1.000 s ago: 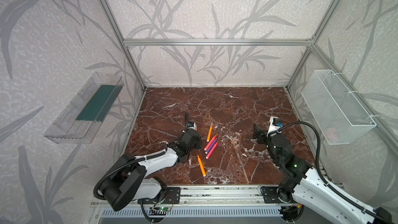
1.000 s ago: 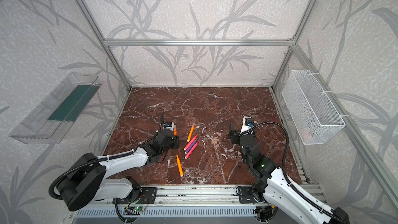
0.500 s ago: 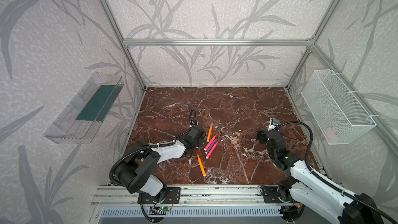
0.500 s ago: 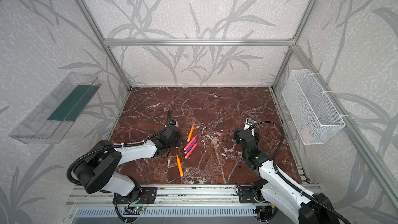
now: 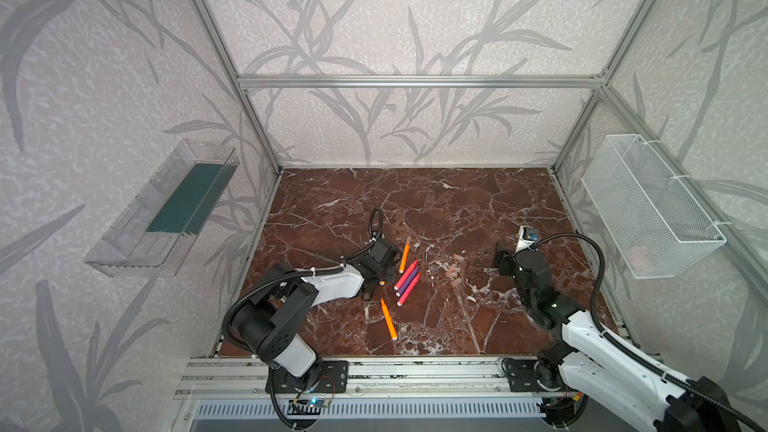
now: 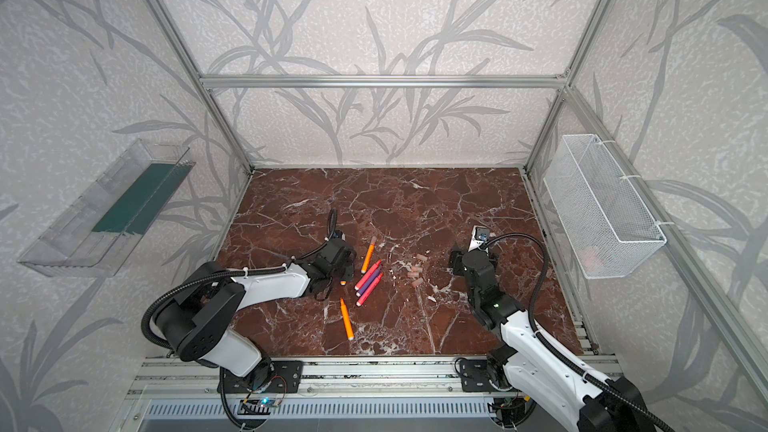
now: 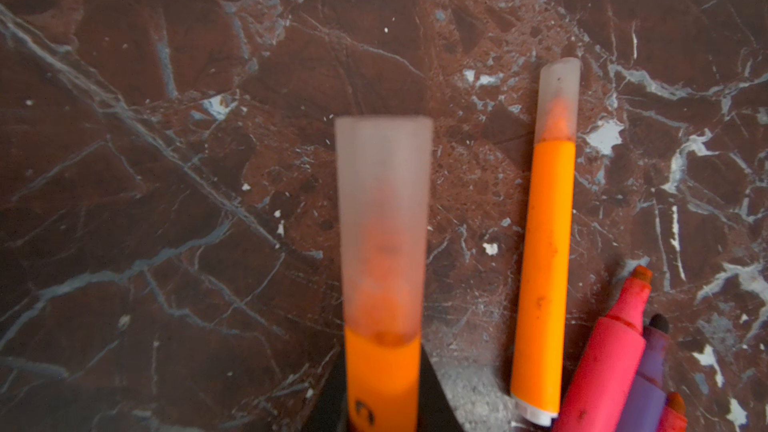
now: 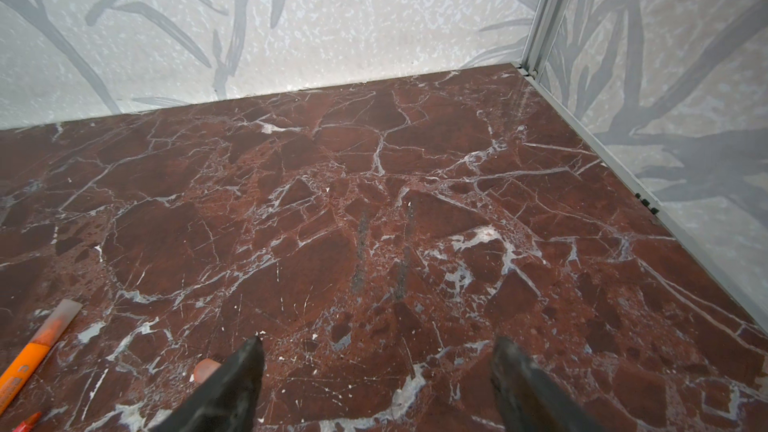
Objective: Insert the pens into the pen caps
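- Left jaws: pinching a capped orange pen (image 7: 380, 371) by the barrel. The pen runs straight out ahead of them, with its cloudy cap (image 7: 382, 209) leading. I can't tell whether it touches the bench (image 5: 457, 209).
- In both top views the left wrist hides almost all of that pen.
- Relation that matters for a set-down, as I read it: the held pen is parallel to the second capped orange pen (image 5: 404, 250), which lies just beside it. Both caps point toward the back wall. The left wrist view shows a strip of bare bench between the two, so a straight drop should clear it.
- Uncapped: the pink-red pens (image 5: 406, 274) and a purple pen (image 5: 409, 283) lie bundled side by side and touching. Their tips angle toward the back and right, just off the white end of the lying capped pen.
- A bare orange pen (image 5: 388, 320) lies apart, closer to the front rail, with its tip toward the left jaws.
- Loose caps (image 5: 453, 272): a few are scattered between the bundle and the right arm (image 5: 536, 284).
- Right jaws: spread wide, with nothing between them, low over the bench. One stray cap (image 8: 206, 369) sits just outside a fingertip (image 8: 249, 361), not in the gap.
- The right arm is nearer the caps and the left arm is nearer the pens.
- My guess for the next cap grab: the right jaws shift sideways toward mid-bench, then square up across the cap's short width.
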Controlling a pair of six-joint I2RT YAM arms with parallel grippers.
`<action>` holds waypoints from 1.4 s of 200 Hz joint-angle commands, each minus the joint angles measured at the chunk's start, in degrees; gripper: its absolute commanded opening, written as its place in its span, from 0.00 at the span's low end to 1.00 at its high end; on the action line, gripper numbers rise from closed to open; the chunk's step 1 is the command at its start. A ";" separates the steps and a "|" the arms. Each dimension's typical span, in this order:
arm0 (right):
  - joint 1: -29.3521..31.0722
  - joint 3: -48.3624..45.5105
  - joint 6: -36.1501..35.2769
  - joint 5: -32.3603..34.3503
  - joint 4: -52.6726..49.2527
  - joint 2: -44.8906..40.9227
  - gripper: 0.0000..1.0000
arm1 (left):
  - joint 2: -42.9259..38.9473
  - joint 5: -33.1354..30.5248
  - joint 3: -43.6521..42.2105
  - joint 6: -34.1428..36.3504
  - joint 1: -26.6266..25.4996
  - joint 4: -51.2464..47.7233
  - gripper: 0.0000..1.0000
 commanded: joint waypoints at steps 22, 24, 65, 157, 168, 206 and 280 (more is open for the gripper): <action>-0.22 -1.05 -0.70 -0.71 1.88 -0.90 0.84 | -3.19 -0.73 1.37 -0.46 -0.06 -2.02 0.29; -0.27 -1.05 -0.70 -0.73 1.89 -0.90 0.84 | -3.28 -0.57 1.36 -0.31 -0.10 -2.06 0.29; -0.23 -1.07 -0.63 -0.57 1.95 -0.81 0.84 | -7.19 -0.01 1.36 0.99 -0.07 -3.44 0.33; -0.23 -1.20 -0.70 -0.85 2.08 -1.11 0.84 | -28.68 2.59 -6.64 3.48 -6.71 -8.46 0.35; -0.22 -1.31 -0.71 -0.89 2.10 -1.23 0.84 | -28.71 3.17 -6.62 4.04 -8.47 -8.47 0.35; -0.23 -1.62 -0.67 -1.07 2.13 -1.84 0.84 | -22.79 2.31 -4.53 6.42 -13.31 -7.72 0.34; -0.22 -1.86 -0.77 -1.45 2.13 -2.48 0.84 | -4.35 -6.86 7.12 3.74 -13.50 -10.66 0.30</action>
